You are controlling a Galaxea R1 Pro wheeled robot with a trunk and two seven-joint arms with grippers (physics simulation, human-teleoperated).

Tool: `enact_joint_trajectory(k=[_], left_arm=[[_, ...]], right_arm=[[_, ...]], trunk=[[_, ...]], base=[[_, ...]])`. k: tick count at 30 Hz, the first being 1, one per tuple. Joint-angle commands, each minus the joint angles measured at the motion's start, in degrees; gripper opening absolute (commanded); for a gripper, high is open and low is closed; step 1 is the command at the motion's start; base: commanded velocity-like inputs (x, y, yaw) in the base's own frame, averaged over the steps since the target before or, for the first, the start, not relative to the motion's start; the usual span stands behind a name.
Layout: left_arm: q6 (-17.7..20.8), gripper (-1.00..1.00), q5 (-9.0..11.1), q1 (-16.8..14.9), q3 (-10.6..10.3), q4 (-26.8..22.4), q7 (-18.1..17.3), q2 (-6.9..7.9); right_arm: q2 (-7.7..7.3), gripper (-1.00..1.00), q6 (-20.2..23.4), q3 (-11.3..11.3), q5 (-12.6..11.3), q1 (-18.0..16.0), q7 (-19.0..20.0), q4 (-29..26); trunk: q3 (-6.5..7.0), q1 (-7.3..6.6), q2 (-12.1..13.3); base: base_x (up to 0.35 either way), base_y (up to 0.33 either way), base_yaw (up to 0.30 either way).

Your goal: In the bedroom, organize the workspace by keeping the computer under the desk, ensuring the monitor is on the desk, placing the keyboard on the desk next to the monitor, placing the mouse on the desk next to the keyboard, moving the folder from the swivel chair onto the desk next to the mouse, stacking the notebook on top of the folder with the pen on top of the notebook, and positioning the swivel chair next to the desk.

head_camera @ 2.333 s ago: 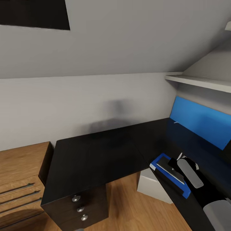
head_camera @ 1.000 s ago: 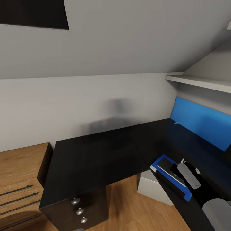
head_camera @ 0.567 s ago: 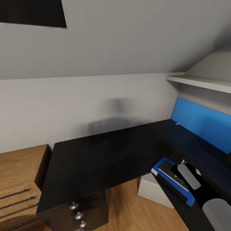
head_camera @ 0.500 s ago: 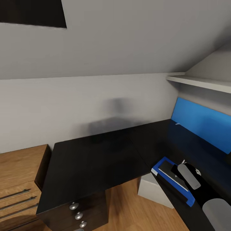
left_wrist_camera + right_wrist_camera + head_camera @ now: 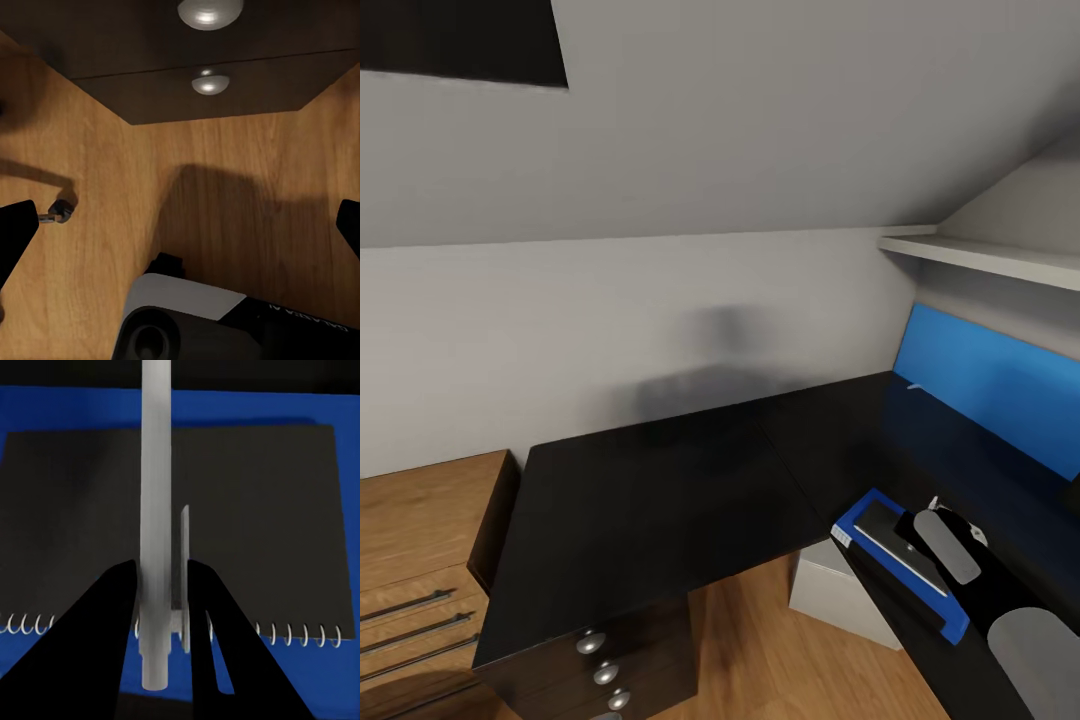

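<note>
A blue folder [image 5: 945, 612] lies near the front edge of the black desk [image 5: 660, 500], and a dark spiral notebook [image 5: 888, 535] rests on top of it. My right gripper [image 5: 912, 528] hovers just over the notebook. It is shut on a pale grey pen [image 5: 156, 510], pinched between the black fingers [image 5: 112, 607] and pointing along them. Beneath the pen sit the notebook [image 5: 262, 510] and the folder [image 5: 285, 679]. My left gripper [image 5: 180, 232] is open and empty, hanging low over the wooden floor [image 5: 225, 195].
A blue panel [image 5: 990, 390] stands at the desk's back right under a white shelf [image 5: 980, 255]. A pale grey box [image 5: 840, 590] sits on the floor under the desk. Black drawers with round knobs [image 5: 600, 650] and a wooden drawer unit [image 5: 410, 560] are at the left.
The head view has drifted slightly, so the camera moved. My right gripper stays over the notebook with the pen, its arm shifting only a little.
</note>
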Motion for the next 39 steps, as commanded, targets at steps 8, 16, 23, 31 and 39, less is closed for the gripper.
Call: enact_joint_trajectory(k=[8, 16, 23, 31, 39], left_arm=[[0.23, 1.0, 0.49, 0.01, -0.17, -0.14, 0.44, 0.04], [0.23, 1.0, 0.49, 0.01, -0.17, -0.11, 0.37, 0.03], [0.23, 1.0, 0.49, 0.01, -0.17, -0.13, 0.38, 0.03], [0.23, 1.0, 0.49, 0.01, -0.18, -0.14, 0.37, 0.03], [0.23, 1.0, 0.49, 0.01, -0.18, -0.15, 0.39, 0.03]], right_arm=[[-0.08, -1.0, -1.26, 0.26, 0.61, -0.21, 1.37, 0.99], [-0.03, -1.0, -1.75, 0.26, 0.72, -0.49, 1.49, 2.56], [0.13, -1.0, -3.2, 0.37, 0.81, -1.06, 2.06, 4.98], [0.23, -1.0, -4.24, 0.43, 1.95, -2.49, 5.36, 9.1], [0.57, -1.0, -6.31, 0.46, 2.73, -3.1, 5.85, 11.01]], trunk=[[-0.07, 0.01, -0.06], [-0.07, 0.01, -0.06], [-0.07, 0.01, -0.06], [-0.07, 0.01, -0.06], [-0.07, 0.01, -0.06]], base=[[0.003, 0.0, 0.0], [0.048, 0.0, 0.0], [0.01, 0.0, 0.0], [0.001, 0.0, 0.0], [0.0, 0.0, 0.0]])
